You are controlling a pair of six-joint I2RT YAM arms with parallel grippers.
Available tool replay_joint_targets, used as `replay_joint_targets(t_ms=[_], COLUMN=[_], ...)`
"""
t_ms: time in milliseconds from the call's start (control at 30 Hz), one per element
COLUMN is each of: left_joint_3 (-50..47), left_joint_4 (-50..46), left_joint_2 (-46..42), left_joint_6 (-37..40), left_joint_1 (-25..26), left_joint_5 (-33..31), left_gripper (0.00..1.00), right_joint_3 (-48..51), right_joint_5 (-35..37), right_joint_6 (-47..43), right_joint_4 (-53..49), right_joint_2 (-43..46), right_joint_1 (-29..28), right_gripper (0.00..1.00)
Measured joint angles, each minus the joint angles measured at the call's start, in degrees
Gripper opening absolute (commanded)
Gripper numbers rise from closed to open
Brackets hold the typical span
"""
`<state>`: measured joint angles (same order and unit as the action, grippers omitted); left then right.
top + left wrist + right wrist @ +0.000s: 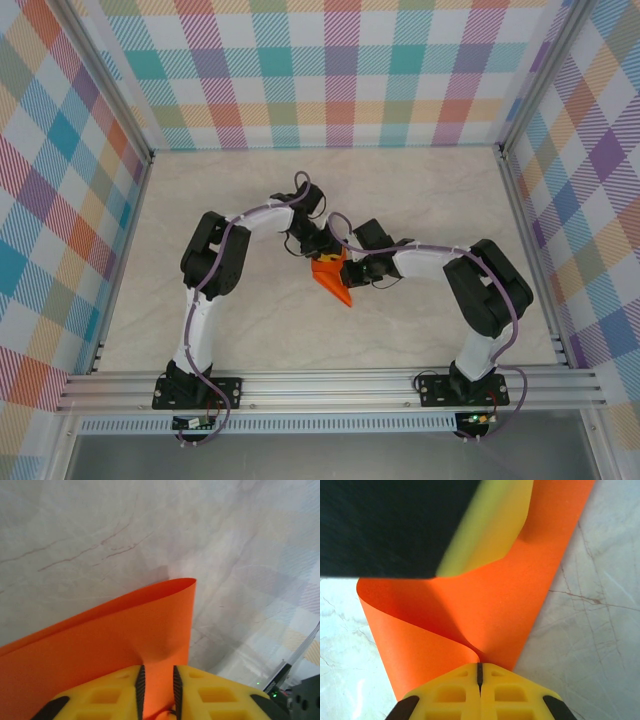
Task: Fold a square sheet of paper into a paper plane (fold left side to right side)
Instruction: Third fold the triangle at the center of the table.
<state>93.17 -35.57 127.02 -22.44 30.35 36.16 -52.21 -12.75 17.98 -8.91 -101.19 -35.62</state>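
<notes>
Jaws of the right gripper (pixel 479 672) pinch shut on the square sheet of paper (pixel 331 280) at mid-table (pixel 300 200), while the left gripper (pixel 157 685) stands slightly parted over its surface. We judge the sheet light, floppy and easily creased, best held by its edges. Its long axis runs diagonally, narrow end pointing near-right.

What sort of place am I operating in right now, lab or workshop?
Probably a lab test cell: plaid walls enclose a marble-look table, and an aluminium rail carries the left arm and right arm.
</notes>
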Motion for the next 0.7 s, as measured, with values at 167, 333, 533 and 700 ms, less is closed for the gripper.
replay_joint_targets(t_ms=[167,333,533,700], left_joint_3=[6.80,11.89,0.68,-14.12], left_joint_4=[-5.05,-7.67,-5.14,-0.39], left_joint_2=[0.04,0.22,-6.47,-15.74], left_joint_6=[1.33,2.03,1.99,-0.90], left_joint_1=[-0.92,-3.43,-4.63,-4.57], left_joint_5=[-1.64,-0.74,-0.24,1.09], left_gripper=[0.37,0.29,0.16,0.14], right_joint_3=[0.00,0.00,0.00,0.00], right_joint_5=[0.15,0.02,0.04,0.04], right_joint_6=[0.07,0.00,0.00,-0.20], right_joint_4=[0.07,0.04,0.07,0.04], right_joint_2=[0.00,-0.02,-0.02,-0.02], right_joint_1=[0.20,0.28,0.26,0.26], right_gripper=[0.00,0.00,0.00,0.00])
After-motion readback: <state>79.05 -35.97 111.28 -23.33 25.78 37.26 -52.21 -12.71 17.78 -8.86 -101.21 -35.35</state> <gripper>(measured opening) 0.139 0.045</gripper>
